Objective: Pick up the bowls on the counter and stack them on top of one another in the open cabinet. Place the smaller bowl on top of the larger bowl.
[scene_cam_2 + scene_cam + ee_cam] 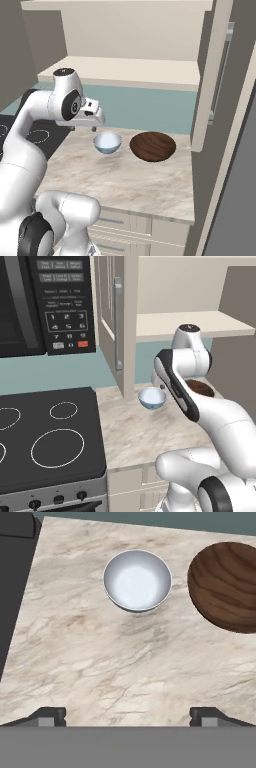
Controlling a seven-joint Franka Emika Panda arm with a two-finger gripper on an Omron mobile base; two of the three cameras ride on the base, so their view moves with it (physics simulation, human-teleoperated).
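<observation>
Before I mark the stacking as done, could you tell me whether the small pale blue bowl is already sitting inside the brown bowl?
No, the small pale blue bowl rests on the counter beside the brown bowl, apart from it.

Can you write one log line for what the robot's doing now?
gripper: open, above counter | smaller bowl: on counter | larger bowl: beside it | cabinet: open

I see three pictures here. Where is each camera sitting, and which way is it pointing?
Left base view: behind the arm to its left, facing forward and down over the black stovetop and beige marbled counter; the white arm rises at lower right.
Right base view: behind to the right, facing the same counter and the beige open cabinet; the arm rises at lower left.
Hand view: on the hand, looking down at the counter; the open gripper shows at the bottom.
All three share the small pale blue bowl and the wide dark brown wooden bowl.
</observation>
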